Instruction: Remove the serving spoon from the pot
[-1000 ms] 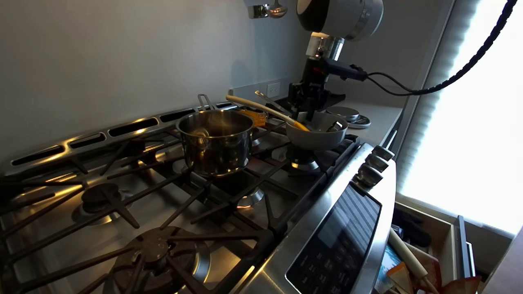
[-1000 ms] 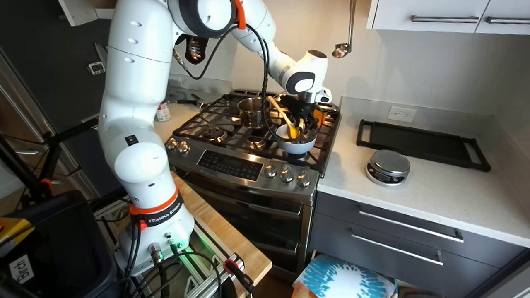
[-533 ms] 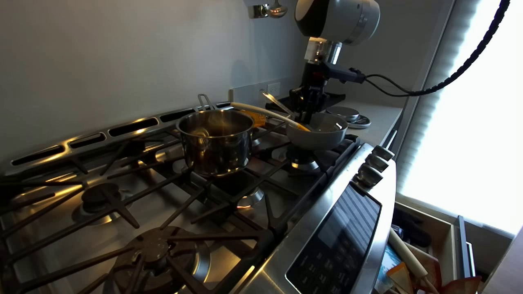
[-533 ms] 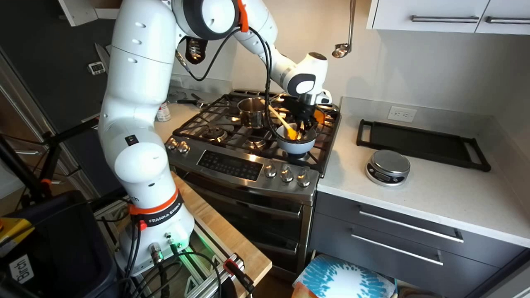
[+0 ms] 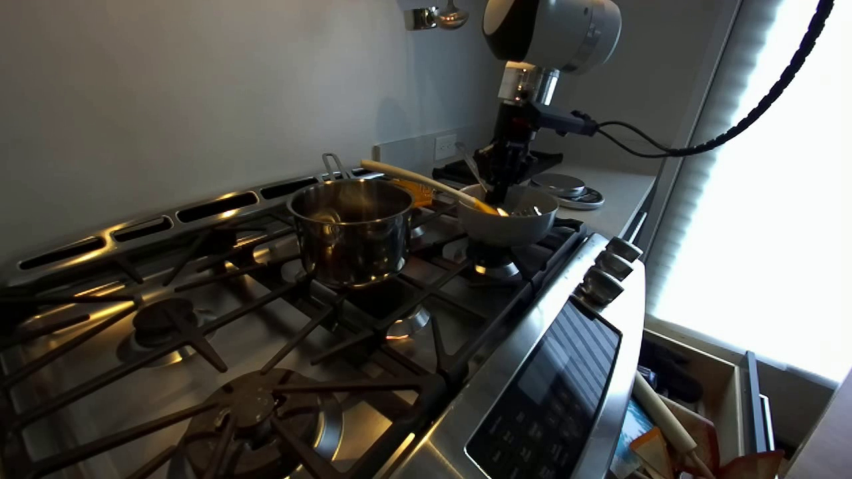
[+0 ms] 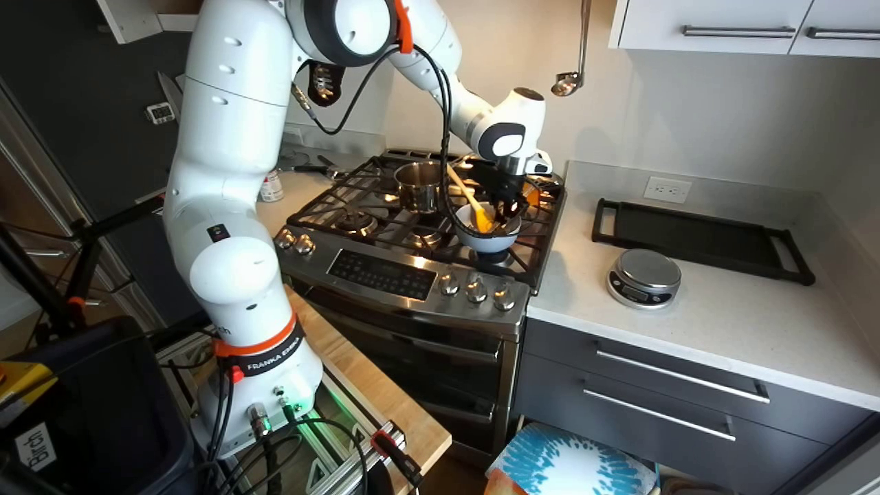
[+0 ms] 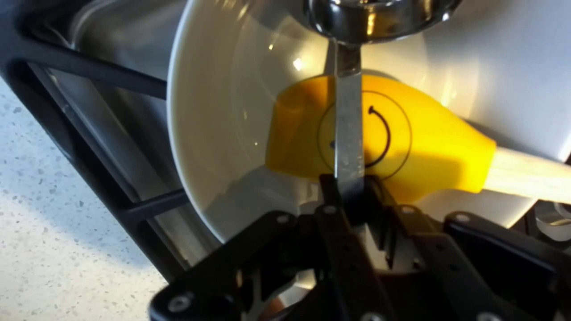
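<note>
The gripper hangs fingers-down at the bowl, jaws narrow and clamped on the flat handle of the steel ladle, one finger to each side. The ladle's round cup sits in the bowl, out past the fingertips; whether it touches the floor of the bowl, I cannot tell. Also in the bowl, crossed by that handle and not between the jaws: the yellow-headed spoon, its wooden handle slanting out over the rim. I cannot tell which of the two is the serving one. Counts: two utensils in one bowl; one steel saucepan near it on the stove; five knobs visible; one kitchen scale and one black tray on the counter.
</note>
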